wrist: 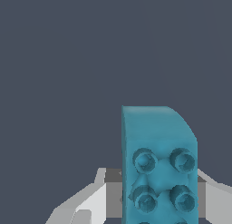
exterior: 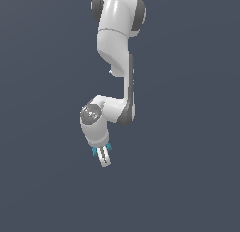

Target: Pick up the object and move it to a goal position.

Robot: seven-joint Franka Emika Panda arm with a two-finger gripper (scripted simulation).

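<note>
The object (wrist: pixel 158 159) is a teal-blue block with round studs on one face and a curved end, and it fills much of the wrist view. It sits between the grey-white fingers (wrist: pixel 88 205), which flank it on both sides. In the exterior view the white arm hangs down in the middle of the frame. My gripper (exterior: pixel 106 162) points downward, slightly tilted, with its jaws apart by the width of the block. Small teal parts of the object (exterior: pixel 95 151) stick out on either side near the base of the fingers. The gripper is shut on the object, which is held above the ground.
A plain dark grey-blue ground (exterior: pixel 187 189) surrounds the arm in both views. No other objects, containers or goal marker show.
</note>
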